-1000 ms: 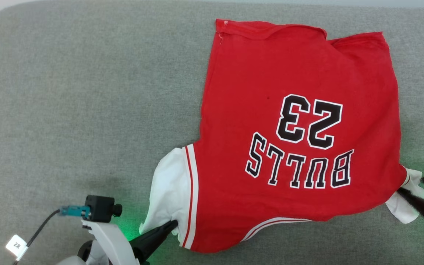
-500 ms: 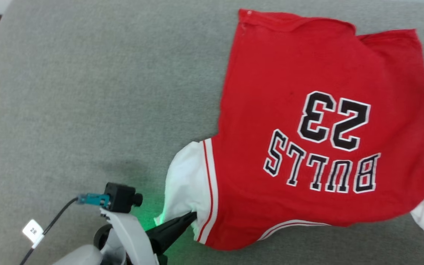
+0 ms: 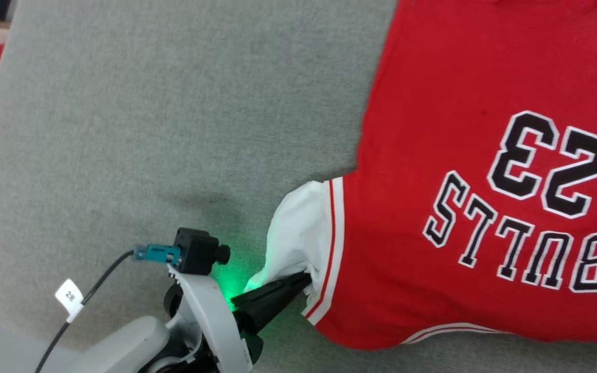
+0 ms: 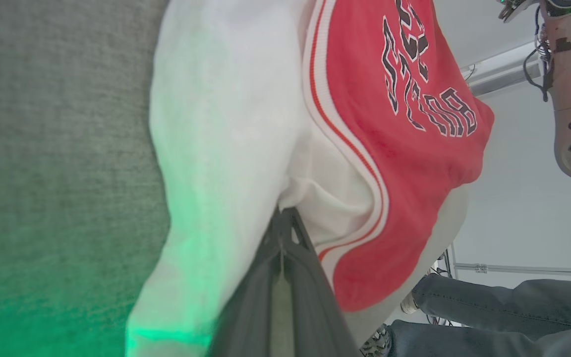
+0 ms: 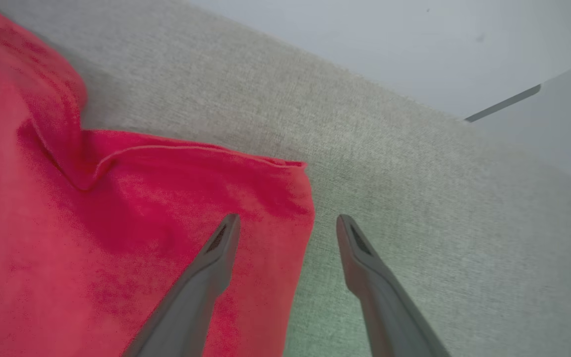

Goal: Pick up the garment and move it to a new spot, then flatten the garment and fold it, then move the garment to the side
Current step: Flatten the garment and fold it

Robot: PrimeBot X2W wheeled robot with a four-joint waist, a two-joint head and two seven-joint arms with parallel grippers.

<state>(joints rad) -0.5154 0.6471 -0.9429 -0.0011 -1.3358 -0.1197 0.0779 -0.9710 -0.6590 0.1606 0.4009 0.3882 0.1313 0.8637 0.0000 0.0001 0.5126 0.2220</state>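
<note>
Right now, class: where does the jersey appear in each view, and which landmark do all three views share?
Head view: the garment fills the right side; the left gripper pinches its white sleeve.
Left wrist view: garment from centre to upper right, sleeve above the shut fingers.
Right wrist view: garment, a red corner at left, by the open right gripper.
Shared landmark: the grey cushion.

Head view: I see a grey woven-cloth surface, its rounded corner at the lower left of the frame, its weave plain across the left half, with a green glow at lower centre. The garment lies on it across the right half, printed side up, "BULLS" and "23" reading upside down to me, a white, red-striped sleeve at lower centre. Right wrist view: a red hemmed corner rests on the grey at left, uncovered cloth to its right.
</note>
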